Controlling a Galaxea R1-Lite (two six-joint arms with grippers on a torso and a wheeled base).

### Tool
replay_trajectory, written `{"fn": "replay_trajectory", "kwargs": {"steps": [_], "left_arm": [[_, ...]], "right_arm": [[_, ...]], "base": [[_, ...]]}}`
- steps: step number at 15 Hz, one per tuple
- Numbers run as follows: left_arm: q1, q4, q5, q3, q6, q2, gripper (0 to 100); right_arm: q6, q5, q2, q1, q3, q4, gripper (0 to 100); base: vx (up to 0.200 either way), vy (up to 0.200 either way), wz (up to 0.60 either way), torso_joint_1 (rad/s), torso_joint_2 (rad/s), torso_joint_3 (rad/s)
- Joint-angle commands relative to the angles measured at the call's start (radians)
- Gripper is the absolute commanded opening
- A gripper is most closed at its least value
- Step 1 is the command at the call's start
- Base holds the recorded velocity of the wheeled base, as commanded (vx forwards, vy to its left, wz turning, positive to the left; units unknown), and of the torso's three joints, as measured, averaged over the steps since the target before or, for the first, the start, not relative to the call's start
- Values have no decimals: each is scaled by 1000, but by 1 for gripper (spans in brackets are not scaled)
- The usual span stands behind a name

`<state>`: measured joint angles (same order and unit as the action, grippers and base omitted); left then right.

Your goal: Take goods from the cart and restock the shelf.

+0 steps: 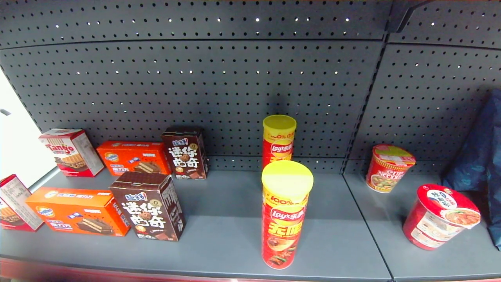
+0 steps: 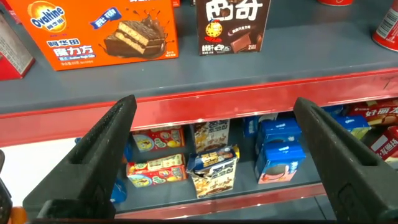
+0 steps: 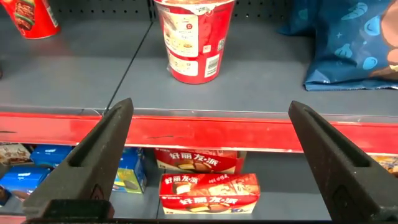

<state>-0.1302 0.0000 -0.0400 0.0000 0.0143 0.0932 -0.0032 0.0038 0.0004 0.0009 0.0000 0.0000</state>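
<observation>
Just before the red front lip point(image 2: 261, 93) of the shelf point(image 1: 231, 223), the left gripper point(image 2: 214, 102) hangs with its jaws spread wide and nothing between them. The right gripper point(image 3: 211, 106) is the same, wide and empty, at the same lip further along. Beyond the left gripper an orange box point(image 2: 112, 31) and a brown box point(image 2: 233, 25) stand at the shelf front. Beyond the right one stands the front noodle cup point(image 3: 194, 40), with a blue bag point(image 3: 348, 43) beside it. Seen from the head, the stock is ranked in pairs running front to back. A front chip can point(image 1: 286, 213) stands upright ahead of a rear chip can point(image 1: 278, 139). A rear noodle cup point(image 1: 389, 168) stands behind the front one, and bare shelf lies on either side of the cans. With both claws empty and goods already standing, this looks like the gap between one placement and the next fetch. The next move probably calls for drawing the arms back from the lip, turning to the cart and closing on one item. That item would then go to the row of its own kind.
</observation>
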Motion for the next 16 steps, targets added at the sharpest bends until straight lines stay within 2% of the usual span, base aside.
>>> {"fn": "replay_trajectory", "kwargs": {"steps": [1, 5, 6, 16], "left_arm": [[0, 0, -3, 0, 3, 2, 100], [0, 0, -8, -2, 1, 3, 100], [0, 0, -8, -2, 1, 2, 100], [0, 0, -6, -2, -2, 2, 100]], "right_arm": [[-1, -1, 0, 1, 0, 0, 100], [0, -2, 0, 1, 0, 0, 100], [0, -2, 0, 1, 0, 0, 100], [-1, -1, 0, 1, 0, 0, 100]], "base": [[0, 0, 0, 0, 0, 0], [0, 0, 0, 0, 0, 0], [0, 0, -600, -2, 2, 2], [0, 0, 0, 0, 0, 0]]}}
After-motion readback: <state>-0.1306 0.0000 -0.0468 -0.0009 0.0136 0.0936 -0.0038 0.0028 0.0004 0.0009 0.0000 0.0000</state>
